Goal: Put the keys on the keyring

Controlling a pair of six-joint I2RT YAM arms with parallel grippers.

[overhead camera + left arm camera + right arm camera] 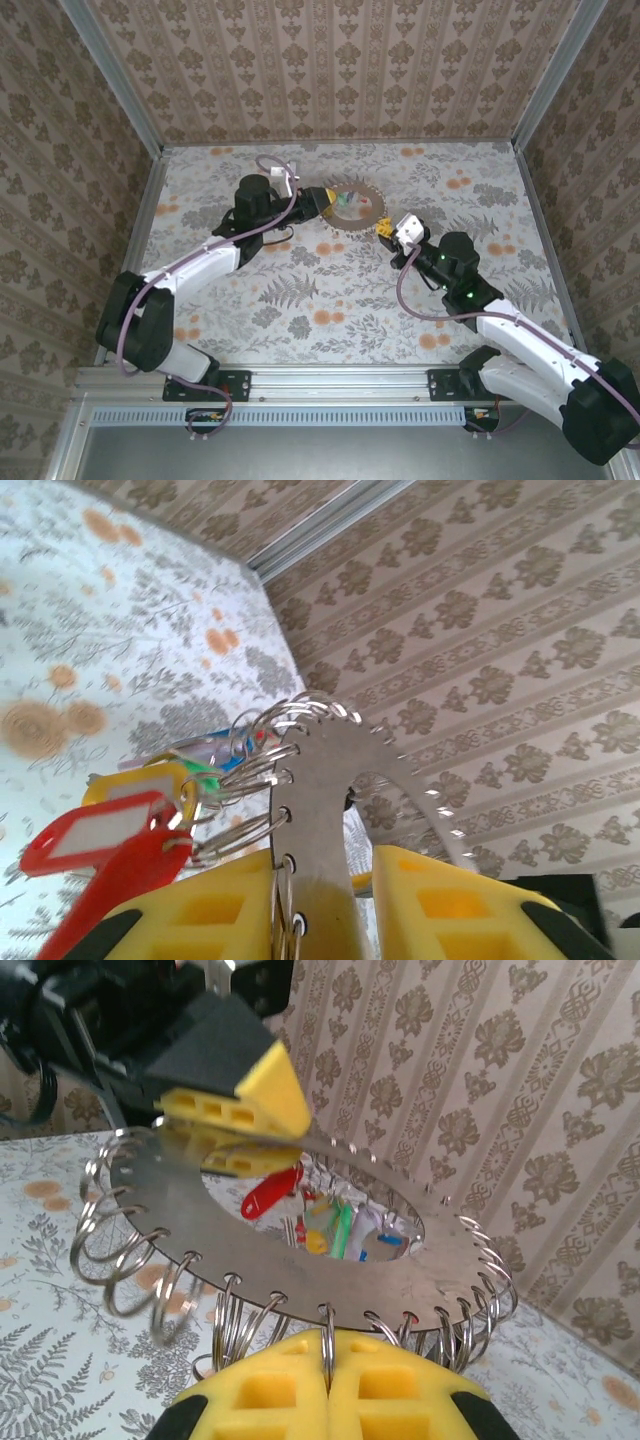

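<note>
The keyring (352, 205) sits toward the table's (330, 300) 12 o'clock, between the two grippers. The left gripper (322, 200) is opening around its rim at 9 o'clock. The right gripper (385, 230) pinches one of the rim's loops (327, 1345) at about 4 o'clock. More loops run all round the rim. Tags (330, 1225) cluster under the centre hole, below the plate.
</note>
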